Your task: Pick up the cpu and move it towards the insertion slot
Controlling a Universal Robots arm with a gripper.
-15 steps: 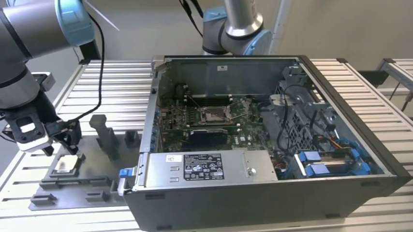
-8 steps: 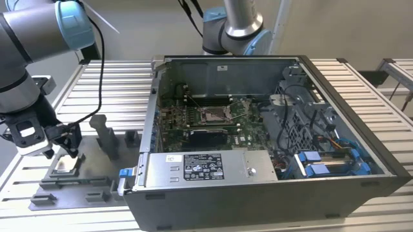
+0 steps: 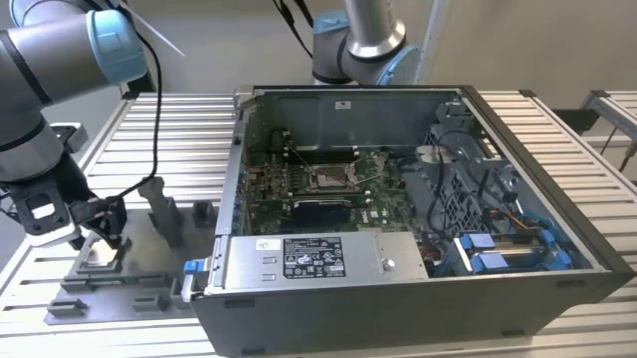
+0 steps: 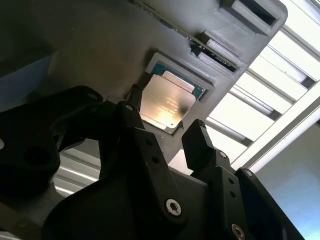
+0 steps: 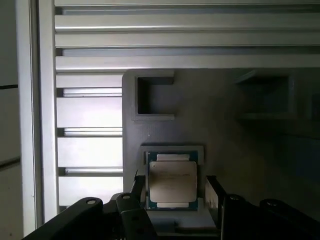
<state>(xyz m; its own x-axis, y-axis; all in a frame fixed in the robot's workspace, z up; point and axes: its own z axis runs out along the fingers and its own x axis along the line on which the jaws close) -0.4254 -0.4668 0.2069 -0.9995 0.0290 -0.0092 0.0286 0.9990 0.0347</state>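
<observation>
The cpu (image 5: 172, 182), a pale silvery square chip, lies flat in a square pocket of the grey fixture plate (image 5: 225, 125). It also shows in the second wrist view (image 4: 167, 102). My gripper (image 5: 176, 186) is open, one black finger on either side of the chip and a small gap at each side; the second wrist view shows the gripper (image 4: 164, 117) the same way. In the exterior view the gripper (image 3: 100, 242) hangs low over the fixture at that view's left. The insertion slot (image 3: 329, 177) is the metal-framed socket on the green board inside the open computer case.
The open computer case (image 3: 518, 186) stands on the ribbed metal table (image 3: 169, 119), with a silver box (image 3: 309, 257) at its front and blue drive brackets (image 3: 508, 250) at the exterior view's right. Grey posts (image 3: 164, 209) rise from the fixture beside the gripper. A second arm (image 3: 363, 37) stands behind.
</observation>
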